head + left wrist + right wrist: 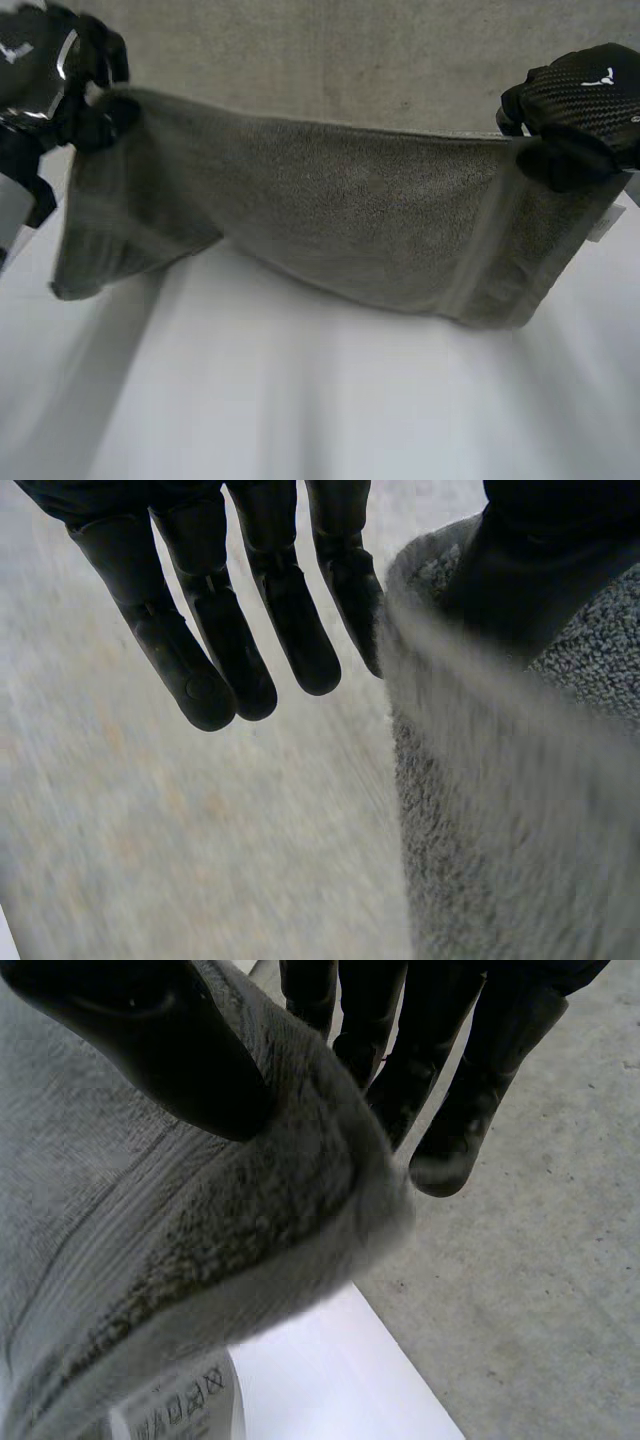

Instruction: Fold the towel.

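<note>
A grey-green towel (330, 210) hangs stretched in the air between my two hands, its top edge level and its lower edge sagging toward the white table (300, 400). My left hand (70, 70) holds the upper left corner. In the left wrist view the thumb presses the towel (500, 830) against the side of the straight fingers (200, 630). My right hand (580, 100) grips the upper right corner. There the thumb (150, 1030) lies on the towel (150, 1230) with the fingers (440, 1060) behind it. A white care label (180, 1405) hangs at that corner.
Beyond the table lies a concrete floor (350, 60). The table's edge shows below the right hand, with the floor (540, 1260) past it. A woven band (480, 260) runs down the towel near its right end.
</note>
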Robot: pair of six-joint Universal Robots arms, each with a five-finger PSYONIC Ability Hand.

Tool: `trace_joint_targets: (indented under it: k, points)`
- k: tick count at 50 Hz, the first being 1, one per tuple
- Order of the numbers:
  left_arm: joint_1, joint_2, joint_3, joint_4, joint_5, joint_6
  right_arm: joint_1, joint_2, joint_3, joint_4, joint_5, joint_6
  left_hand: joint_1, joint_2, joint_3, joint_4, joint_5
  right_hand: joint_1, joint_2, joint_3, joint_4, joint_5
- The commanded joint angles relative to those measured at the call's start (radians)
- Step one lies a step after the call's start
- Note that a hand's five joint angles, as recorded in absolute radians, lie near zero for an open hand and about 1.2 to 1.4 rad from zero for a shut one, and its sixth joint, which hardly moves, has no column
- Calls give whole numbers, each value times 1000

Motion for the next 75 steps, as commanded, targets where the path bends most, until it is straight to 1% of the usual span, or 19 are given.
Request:
trace_joint_targets:
  k: [1, 5, 7, 11, 12, 13, 15, 16, 20, 23, 31, 42, 47, 48, 50, 53, 63, 67, 75]
  points:
    - [-5, 79, -30, 20, 60, 6, -2, 1, -16, 74, 4, -106, 45, 36, 16, 38, 33, 67, 55, 53, 65, 42]
    - [1, 53, -51, 13, 111, 6, -2, 16, 1, 107, 15, -152, 45, 36, 16, 38, 33, 67, 55, 53, 65, 42]
    - [5, -32, -80, 11, 154, 17, 1, 40, 33, 118, 20, -201, 45, 36, 16, 38, 33, 67, 55, 53, 65, 42]
    - [9, -131, -96, 8, 180, 69, 8, 76, 56, 115, 26, -238, 45, 36, 16, 38, 33, 67, 55, 53, 65, 42]
    - [11, -165, -99, 2, 182, 112, 9, 90, 62, 114, 24, -241, 45, 36, 16, 38, 33, 67, 55, 53, 65, 42]
    - [11, -165, -99, 2, 182, 112, 9, 90, 62, 114, 24, -241, 45, 36, 16, 38, 33, 67, 55, 53, 65, 42]
    - [24, -224, -96, -18, 180, 201, 9, 107, 64, 101, 23, -226, 45, 36, 16, 38, 33, 67, 55, 53, 65, 42]
    - [24, -225, -96, -18, 180, 201, 9, 107, 64, 101, 23, -226, 45, 36, 16, 38, 33, 67, 55, 53, 65, 42]
    - [72, -271, -93, -70, 179, 303, 9, 110, 70, 51, 24, -171, 45, 36, 16, 38, 33, 67, 55, 53, 65, 42]
    - [77, -286, -93, -107, 177, 333, 9, 110, 76, 22, 24, -151, 45, 36, 16, 38, 33, 67, 55, 53, 65, 42]
    - [71, -337, -111, -165, 173, 339, 11, 116, 81, 12, 26, -146, 45, 36, 16, 38, 33, 67, 55, 53, 65, 42]
    - [80, -337, -117, -191, 148, 328, 9, 119, 78, 9, 26, -144, 45, 36, 16, 38, 33, 67, 55, 53, 65, 42]
    - [81, -321, -72, -188, 38, 339, -2, 110, 58, 6, 30, -120, 45, 36, 16, 38, 33, 67, 55, 53, 65, 42]
    - [81, -321, -71, -188, 38, 339, -2, 110, 58, 6, 30, -120, 45, 36, 16, 38, 33, 67, 55, 53, 65, 42]
    - [81, -308, -36, -190, -28, 342, -3, 99, 30, -7, 38, -69, 45, 36, 16, 38, 33, 67, 55, 53, 65, 42]
    - [84, -266, -4, -201, -53, 344, -5, 84, 13, -23, 41, -13, 45, 36, 16, 38, 33, 67, 55, 53, 65, 42]
    - [87, -162, 5, -217, -54, 341, -3, 59, 24, -29, 40, 3, 45, 36, 16, 38, 33, 67, 55, 53, 65, 42]
    - [84, -150, -24, -260, -53, 341, 3, 56, 36, -29, 34, 1, 45, 36, 16, 38, 33, 67, 55, 53, 65, 42]
    - [78, -160, -80, -274, -50, 344, 11, 70, 59, -34, 38, 0, 45, 36, 16, 38, 33, 67, 55, 53, 65, 42]
